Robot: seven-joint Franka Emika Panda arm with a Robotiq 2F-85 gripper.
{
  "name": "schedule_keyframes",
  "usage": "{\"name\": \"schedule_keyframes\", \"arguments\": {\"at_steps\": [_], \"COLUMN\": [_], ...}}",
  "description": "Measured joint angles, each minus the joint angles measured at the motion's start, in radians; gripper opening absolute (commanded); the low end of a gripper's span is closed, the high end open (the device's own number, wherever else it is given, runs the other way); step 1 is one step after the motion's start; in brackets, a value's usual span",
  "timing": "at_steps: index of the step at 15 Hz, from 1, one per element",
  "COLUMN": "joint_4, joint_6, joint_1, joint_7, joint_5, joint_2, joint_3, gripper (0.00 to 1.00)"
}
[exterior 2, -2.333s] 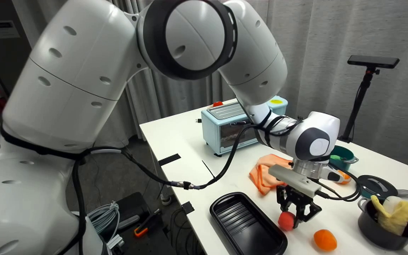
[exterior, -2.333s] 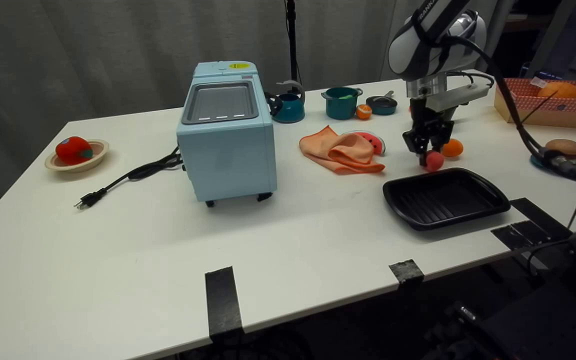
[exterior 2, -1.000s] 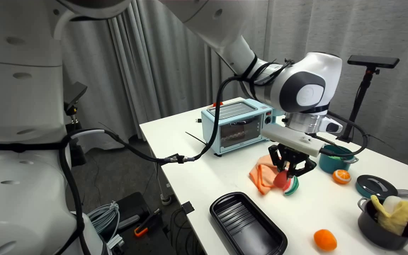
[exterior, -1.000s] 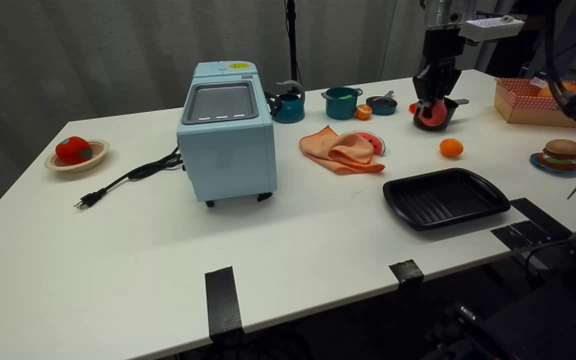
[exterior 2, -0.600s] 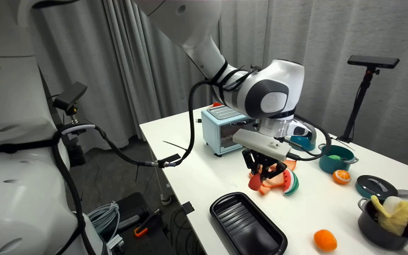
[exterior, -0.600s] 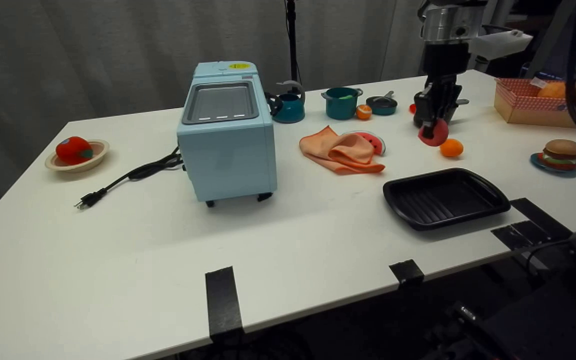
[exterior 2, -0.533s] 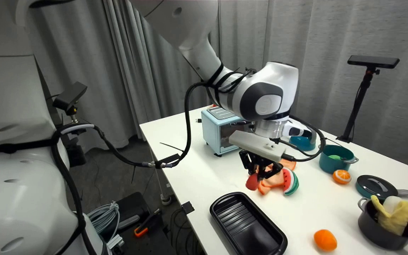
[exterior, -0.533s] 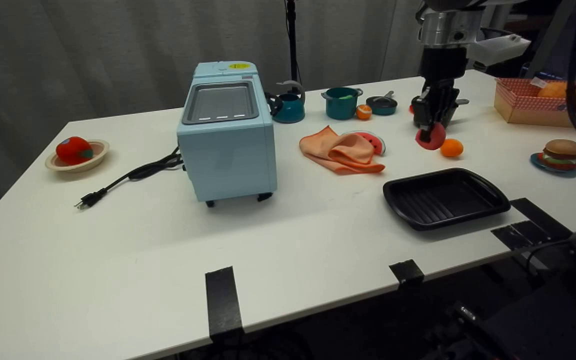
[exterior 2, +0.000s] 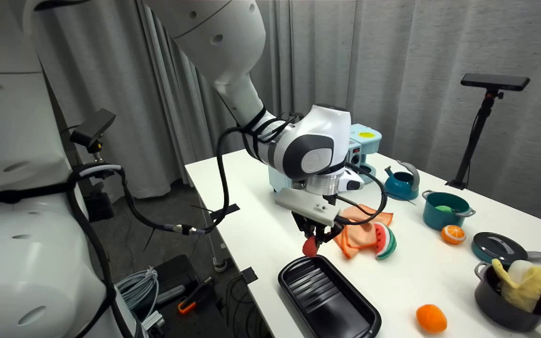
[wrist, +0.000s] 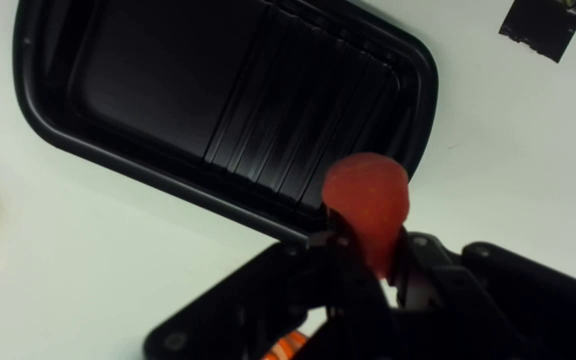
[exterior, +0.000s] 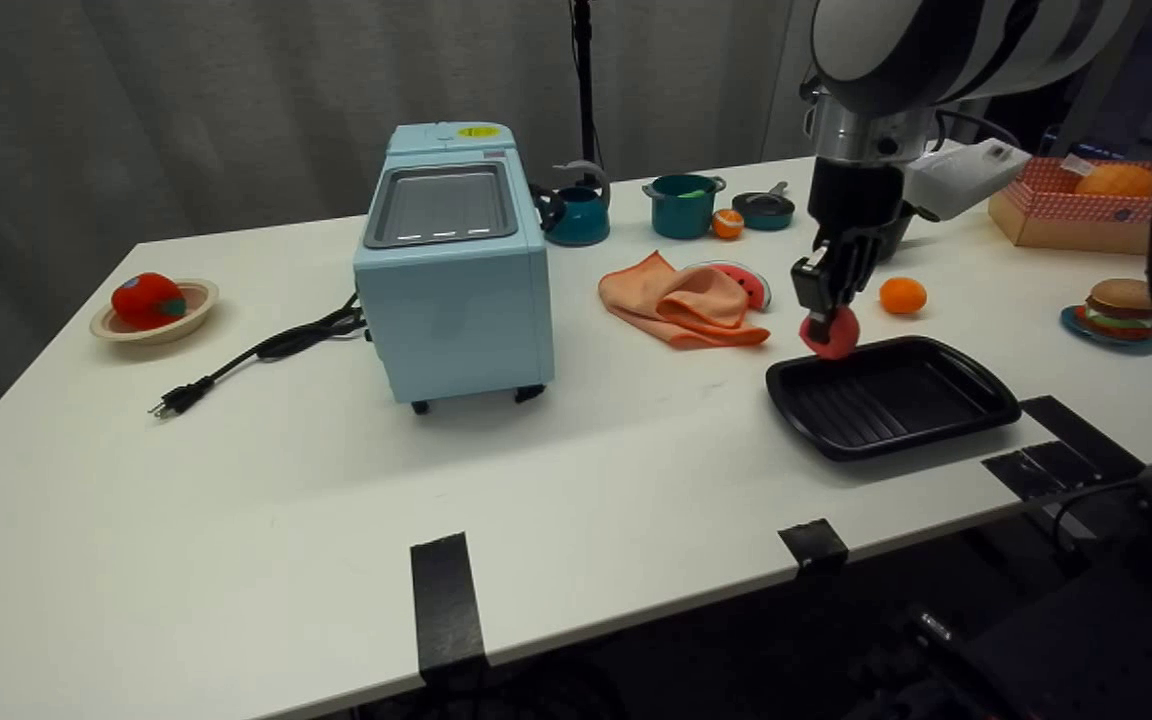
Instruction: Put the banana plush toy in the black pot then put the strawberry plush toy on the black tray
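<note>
My gripper [exterior: 820,322] is shut on the red strawberry plush toy [exterior: 836,335], gripping its narrow end. In the wrist view the strawberry [wrist: 368,192] overlaps the corner of the black tray [wrist: 158,65] at its ridged end. In an exterior view the strawberry [exterior 2: 310,247] hangs at the tray's far rim; exact height above it is hard to tell. The tray [exterior 2: 341,307] has nothing in it. The pale-yellow banana plush toy [exterior 2: 529,286] sits in the black pot [exterior 2: 505,305], sticking out above the rim, beside a white thing. The pot is mostly hidden behind the gripper in an exterior view [exterior: 898,235].
An orange fruit [exterior: 903,296] lies beyond the tray. An orange cloth [exterior: 681,305] and a watermelon slice [exterior 2: 385,241] lie near it. A blue toaster oven [exterior: 456,320], a teal pot [exterior 2: 448,211] and a pan [exterior 2: 498,246] stand farther away. A burger [exterior: 1121,310] sits on a plate.
The strawberry was low at the table 2.3 seconds ago, then was lifted in the gripper. Over the last half second it has moved down and across to the tray's ridged end.
</note>
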Motion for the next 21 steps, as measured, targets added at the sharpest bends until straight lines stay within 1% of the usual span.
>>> {"name": "schedule_keyframes", "arguments": {"at_steps": [1,2,3,4,9,10,16,21], "joint_4": [-0.011,-0.021,-0.029,-0.035,-0.040,-0.040,-0.028,-0.006], "joint_6": [0.009,0.019,0.027,0.035,0.038,0.038,0.038,0.038], "joint_1": [0.004,0.006,0.007,0.007,0.007,0.007,0.007,0.002], "joint_7": [0.005,0.013,0.022,0.034,0.101,0.111,0.153,0.163], "joint_5": [-0.001,-0.004,-0.010,-0.020,-0.075,-0.081,-0.093,-0.088], "joint_2": [0.000,0.000,0.000,0.001,0.005,0.005,0.002,-0.013], "joint_3": [0.000,0.000,0.000,-0.001,-0.015,-0.018,-0.037,-0.062], "gripper": [0.41,0.43,0.48,0.57,0.95,0.99,1.00,1.00]}}
